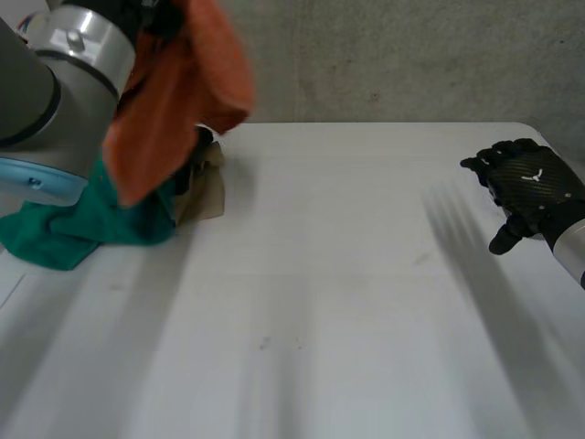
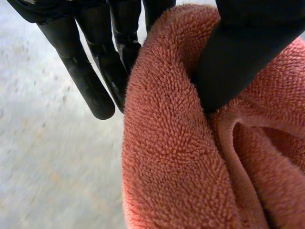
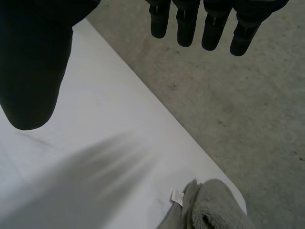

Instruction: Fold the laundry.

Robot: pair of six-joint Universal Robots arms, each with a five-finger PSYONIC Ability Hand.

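the left hand [image 2: 90, 81] is pinching the orange towel [image 1: 183, 82] and holding it up over a green cloth [image 1: 55, 233] on the tabletop [image 1: 320, 274], while the right hand [image 1: 530, 183] is hovering far off with fingers spread.

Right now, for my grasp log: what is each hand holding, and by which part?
The left hand pinches the fluffy orange terry towel at a bunched fold, lifted off the table; the right hand is open, holding nothing.
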